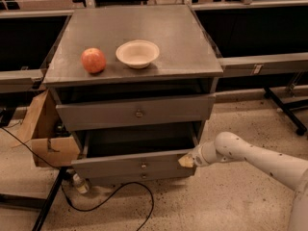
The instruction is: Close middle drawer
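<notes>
Cabinet top (183, 42): flat grey metal, dull sheen. Two items on it, one left of centre, one about the middle. Apple (93, 60), red, near the left edge. Bowl (137, 53), pale, upright, just right of the apple and slightly farther back; the two are apart. Floor (231, 196): speckled, carries the cabinet. Cardboard box (45, 129) beside its left side. Black cable (110, 201) loops across the near floor. Gripper (185, 161) low at right, against the middle drawer (134, 165) front's right end.
</notes>
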Tool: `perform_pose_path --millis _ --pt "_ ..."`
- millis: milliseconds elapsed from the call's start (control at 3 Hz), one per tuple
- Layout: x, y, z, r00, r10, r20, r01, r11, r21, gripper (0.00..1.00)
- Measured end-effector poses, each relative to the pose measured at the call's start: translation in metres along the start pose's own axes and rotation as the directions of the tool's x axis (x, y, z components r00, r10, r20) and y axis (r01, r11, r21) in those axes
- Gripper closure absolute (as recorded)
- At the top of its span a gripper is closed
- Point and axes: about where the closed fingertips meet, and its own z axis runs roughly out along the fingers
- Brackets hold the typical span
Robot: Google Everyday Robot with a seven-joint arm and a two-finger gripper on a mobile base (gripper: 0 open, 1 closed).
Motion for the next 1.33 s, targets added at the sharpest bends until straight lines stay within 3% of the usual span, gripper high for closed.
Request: perform_pose_path --millis 1333 --pt "-0.031 -0.006 0.007 0.999 -0.016 0.037 0.014 0.9984 0.054 1.00"
